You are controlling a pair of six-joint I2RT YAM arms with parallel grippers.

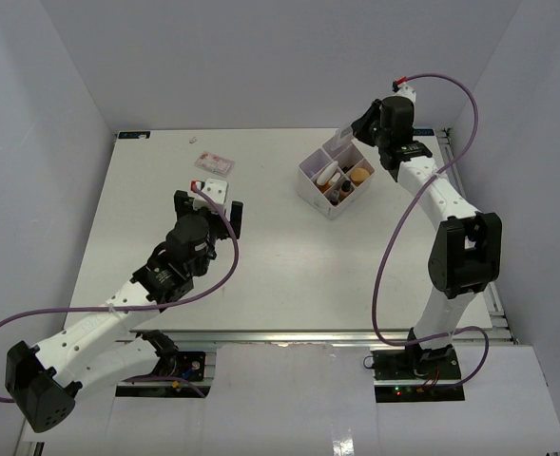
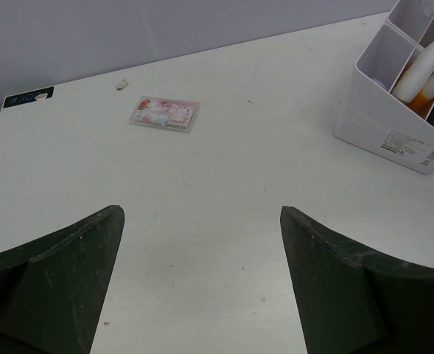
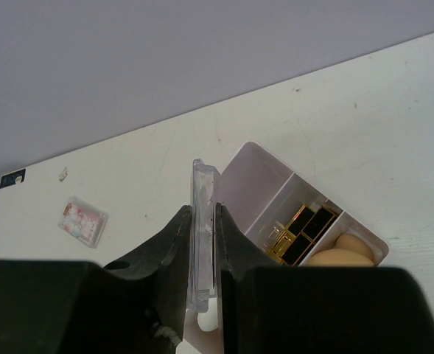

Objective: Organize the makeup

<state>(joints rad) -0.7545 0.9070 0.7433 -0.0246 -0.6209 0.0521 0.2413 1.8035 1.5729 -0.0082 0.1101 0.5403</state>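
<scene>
Grey walls enclosed the white table (image 1: 260,285). Left gripper (image 2: 200,214) hung over bare tabletop with its fingers spread wide, holding nothing; a small pink-printed case (image 2: 166,113) lay beyond it. Right gripper (image 3: 202,217) pinched a clear flat case (image 3: 204,181) on edge above the white box (image 1: 316,198). Inside, 2 black-and-gold lipstick tubes (image 3: 303,227) and tan sponges (image 3: 343,252) filled neighbouring compartments, an orange tube (image 2: 417,74) another.

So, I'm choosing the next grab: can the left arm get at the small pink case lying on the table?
Probably yes: the left gripper is open, holds nothing, and faces the pink case with nothing lying between them.
</scene>
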